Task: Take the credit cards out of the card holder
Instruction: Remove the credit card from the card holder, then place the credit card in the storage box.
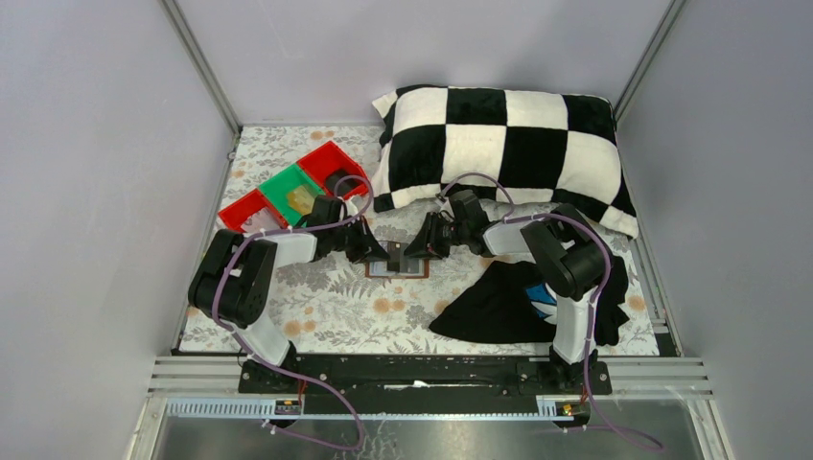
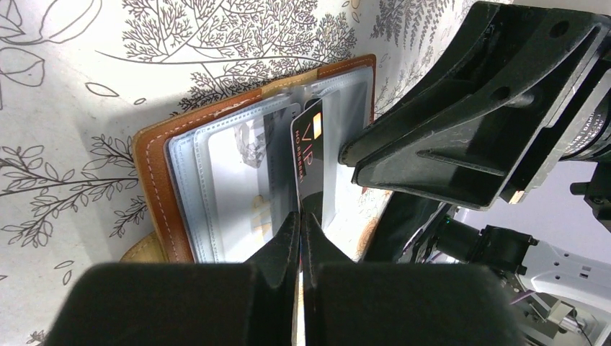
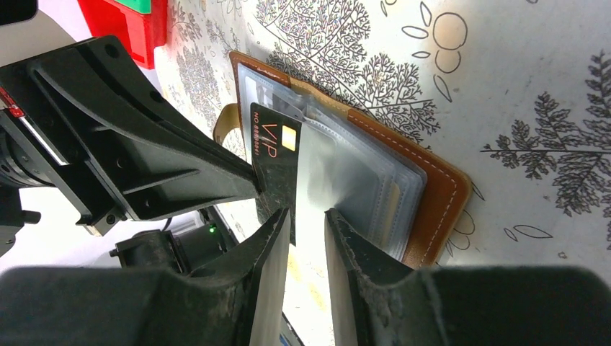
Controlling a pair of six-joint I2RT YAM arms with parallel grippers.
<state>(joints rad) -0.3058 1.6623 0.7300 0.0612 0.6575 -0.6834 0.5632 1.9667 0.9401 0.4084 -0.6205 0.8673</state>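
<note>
Tightly, left jaws pinch the black card [image 2: 307, 162].

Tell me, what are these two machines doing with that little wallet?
Two robot arms are working over an open brown wallet on the table. The left claw is pinched shut on a black VIP card, which stands up among the wallet's clear sleeves. The right claw, fingers slightly apart, reaches at those sleeves from the other side. The card looks not fully out yet.

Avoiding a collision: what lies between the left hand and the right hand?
The open card holder with the black VIP card standing up from it, clearest in the right wrist view.
</note>
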